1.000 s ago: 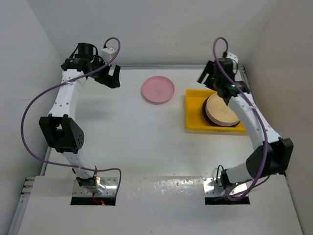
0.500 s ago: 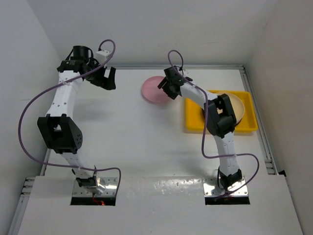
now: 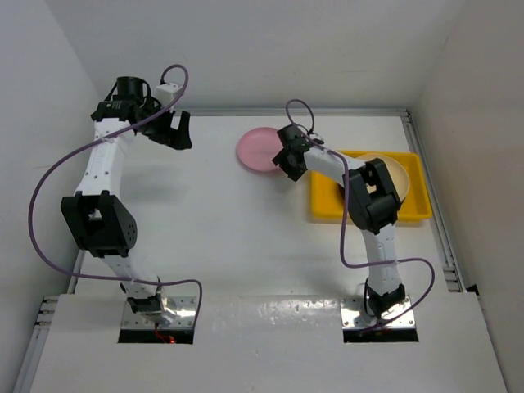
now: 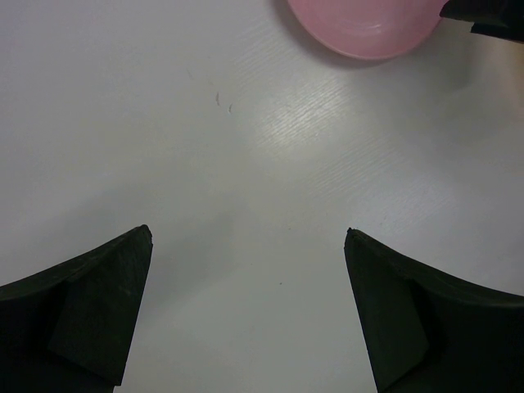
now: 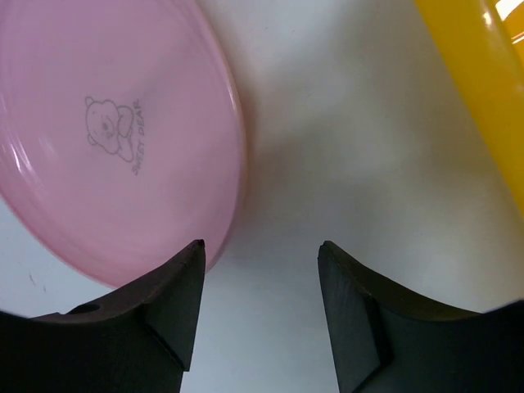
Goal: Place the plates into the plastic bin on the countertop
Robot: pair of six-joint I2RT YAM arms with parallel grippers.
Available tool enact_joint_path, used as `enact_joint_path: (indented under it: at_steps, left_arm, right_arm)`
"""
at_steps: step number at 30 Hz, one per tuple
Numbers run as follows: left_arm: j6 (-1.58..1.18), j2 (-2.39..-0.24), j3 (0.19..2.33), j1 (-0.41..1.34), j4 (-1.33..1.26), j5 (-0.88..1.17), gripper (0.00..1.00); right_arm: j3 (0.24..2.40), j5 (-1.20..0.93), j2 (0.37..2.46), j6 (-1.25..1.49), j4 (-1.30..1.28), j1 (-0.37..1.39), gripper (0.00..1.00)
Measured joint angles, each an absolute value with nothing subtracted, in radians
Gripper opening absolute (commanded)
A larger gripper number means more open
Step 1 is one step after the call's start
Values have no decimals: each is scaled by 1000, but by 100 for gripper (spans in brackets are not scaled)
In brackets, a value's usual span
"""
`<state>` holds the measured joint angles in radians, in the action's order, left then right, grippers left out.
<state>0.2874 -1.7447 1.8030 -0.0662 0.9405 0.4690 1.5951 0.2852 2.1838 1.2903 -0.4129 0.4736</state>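
Now the right hand [image 5: 262,246] hung half open, low over the worktop [image 3: 221,221], one finger at the lower-right rim of the pink plate [image 5: 115,139], the other over bare surface. It was probably lined up to pinch that edge, nothing gripped yet. Plate lay flat at upper centre of the top view, just left of the yellow plastic bin [image 3: 327,211], which held a cream plate [image 3: 397,173]. Left hand [image 4: 247,231] was open, empty, upper left, well apart from the pink plate.
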Motion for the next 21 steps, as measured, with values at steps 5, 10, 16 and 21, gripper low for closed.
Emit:
enact_joint_path:
  at_steps: [5, 10, 16, 21]
  left_arm:
    - [287, -1745, 1803, -75, 940, 488, 100]
    - [288, -1745, 1802, -80, 939, 494, 100]
    - [287, -1745, 1795, -83, 941, 498, 100]
    - [287, -1745, 1795, -87, 941, 499, 100]
  right_arm:
    - [1579, 281, 2170, 1310, -392, 468, 56]
    - [1644, 255, 2238, 1329, -368, 458, 46]
    - [1734, 232, 2326, 1353, -366, 448, 10]
    - [1705, 199, 2325, 1339, -323, 440, 0]
